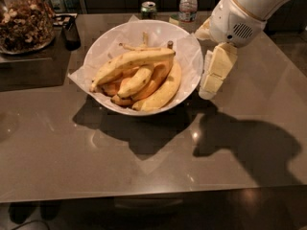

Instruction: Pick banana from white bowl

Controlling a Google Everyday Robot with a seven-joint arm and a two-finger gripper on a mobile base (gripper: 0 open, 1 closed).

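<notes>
The white bowl, lined with crinkled white paper, stands on the grey table toward the back. It holds several bananas. The banana, the longest and palest, lies on top of the pile. It runs from lower left to upper right, with its dark stub end near the bowl's middle back. Shorter orange-yellow bananas lie under and in front of it. My gripper hangs pointing down just outside the bowl's right rim, at about the rim's height, and holds nothing.
A glass jar of nuts stands at the back left, with a dark cup beside it. A soda can and a water bottle stand behind the bowl. The table's front edge runs along the bottom.
</notes>
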